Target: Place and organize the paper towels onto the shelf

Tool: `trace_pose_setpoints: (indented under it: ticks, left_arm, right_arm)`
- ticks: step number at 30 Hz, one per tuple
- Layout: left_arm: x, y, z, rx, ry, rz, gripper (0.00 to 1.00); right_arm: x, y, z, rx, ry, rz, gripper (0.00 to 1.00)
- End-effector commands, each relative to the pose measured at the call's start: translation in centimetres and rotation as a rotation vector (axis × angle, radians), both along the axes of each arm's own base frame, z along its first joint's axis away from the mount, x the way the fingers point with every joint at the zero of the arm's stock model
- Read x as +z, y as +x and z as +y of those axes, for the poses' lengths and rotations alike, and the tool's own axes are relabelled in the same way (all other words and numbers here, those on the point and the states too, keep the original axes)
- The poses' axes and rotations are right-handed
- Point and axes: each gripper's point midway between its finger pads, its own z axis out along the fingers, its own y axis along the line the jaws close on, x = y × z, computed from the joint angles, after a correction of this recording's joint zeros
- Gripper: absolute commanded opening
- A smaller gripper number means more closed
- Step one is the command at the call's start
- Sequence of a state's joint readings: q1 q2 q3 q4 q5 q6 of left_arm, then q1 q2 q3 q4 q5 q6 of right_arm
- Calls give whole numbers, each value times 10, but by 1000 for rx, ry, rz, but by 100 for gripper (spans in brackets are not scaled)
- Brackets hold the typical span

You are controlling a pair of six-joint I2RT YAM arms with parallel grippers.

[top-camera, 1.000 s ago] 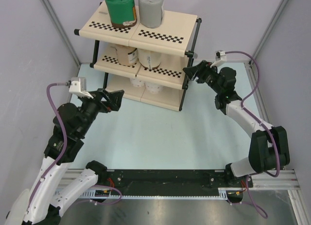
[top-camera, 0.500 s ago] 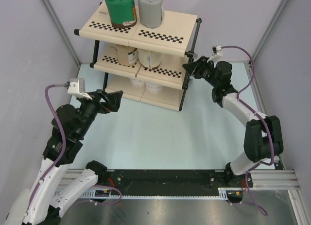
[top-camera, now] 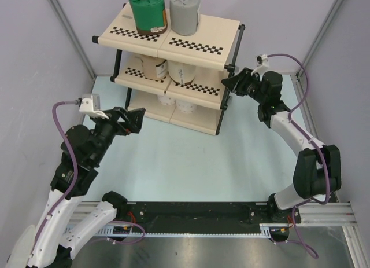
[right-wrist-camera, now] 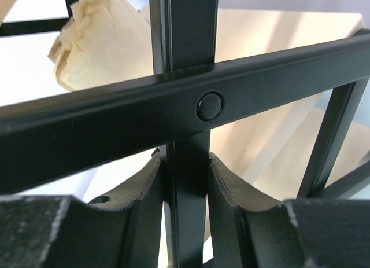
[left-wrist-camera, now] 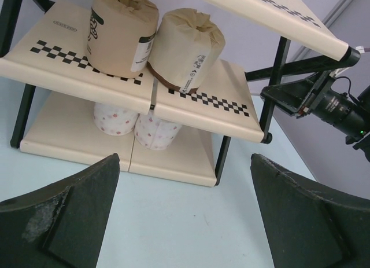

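From above, the shelf (top-camera: pixel 214 30) hides most of the tan rolls (top-camera: pixel 151 66) and white rolls (top-camera: pixel 184 106). In the right wrist view, a black post (right-wrist-camera: pixel 184 181) partly covers one.

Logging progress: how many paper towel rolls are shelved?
6, all on the shelf: green roll and grey roll on top, two tan rolls in the middle, two white rolls at the bottom.

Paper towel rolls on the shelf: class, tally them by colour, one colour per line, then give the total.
Green roll: 1
Grey roll: 1
Tan rolls: 2
White rolls: 2
Total: 6
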State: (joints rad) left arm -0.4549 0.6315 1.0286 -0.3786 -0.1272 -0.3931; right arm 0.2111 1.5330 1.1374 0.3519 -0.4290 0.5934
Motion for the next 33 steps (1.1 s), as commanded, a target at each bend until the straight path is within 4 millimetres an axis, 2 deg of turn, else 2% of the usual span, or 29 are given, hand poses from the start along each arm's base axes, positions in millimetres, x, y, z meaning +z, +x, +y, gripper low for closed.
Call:
trace_pose_setpoints:
  ticks: [1, 3, 4, 6, 7, 8, 10, 11, 13, 14, 15, 16, 18, 19, 21, 24, 27, 29, 31, 32, 33]
  left_arm:
    - [5, -1, 2, 7, -18, -15, 100]
    - [3, -1, 2, 7, -19, -11, 100]
    - [4, -2, 2, 5, -20, -14, 100]
    - [2, -1, 2, 7, -19, -9, 100]
    - [2, -2, 2, 7, -20, -11, 99]
    - [1, -2, 3, 10, -22, -8, 99]
    - [0, -1, 2, 8, -22, -7, 99]
    - [-1, -1, 2, 5, -23, -3, 100]
    - [-3, -2, 1, 1, -23, 0, 99]
    - [-4, -2, 0, -1, -27, 3, 99]
    - [-6, -2, 0, -3, -25, 6, 99]
    - [-7, -2, 0, -3, -26, 7, 99]
    - [-10, -2, 0, -4, -28, 11, 99]
    - [-12, -2, 0, -4, -27, 16, 99]
    - [-15, -1, -1, -4, -26, 22, 99]
    - [-18, 0, -2, -5, -25, 28, 99]
    - [-20, 0, -3, -12, -23, 32, 99]
    - [-22, 1, -3, -7, -20, 38, 99]
    - [-25, 2, -3, -8, -20, 39, 99]
    - [-27, 2, -5, -14, -22, 45, 99]
    - [-29, 3, -6, -19, -23, 47, 99]
  right_arm:
    - [53, -34, -24, 6, -12, -57, 0]
    - [58, -45, -29, 4, -28, -54, 0]
    - [62, -58, -34, -2, -36, -38, 0]
    - [66, -73, -41, -13, -57, -29, 0]
    - [54, -83, -44, -17, -77, 38, 0]
    - [62, -97, -48, -20, -95, 16, 0]
    - [53, -113, -55, -41, -132, 68, 0]
    - [59, -125, -60, -52, -150, 45, 0]
    - [51, -139, -69, -87, -182, 90, 0]
    - [54, -148, -73, -105, -193, 80, 0]
    - [52, -152, -81, -143, -208, 86, 0]
    - [43, -159, -85, -160, -225, 124, 0]
    - [44, -172, -97, -216, -243, 118, 0]
    - [34, -178, -101, -230, -258, 149, 0]
    - [32, -188, -109, -268, -265, 141, 0]
    - [6, -197, -119, -313, -284, 217, 0]
    - [-9, -206, -125, -357, -270, 282, 0]
    - [-9, -213, -126, -371, -235, 273, 0]
    - [-22, -216, -128, -393, -221, 295, 7]
    - [-20, -219, -130, -406, -210, 283, 19]
    - [-26, -221, -131, -417, -202, 299, 25]
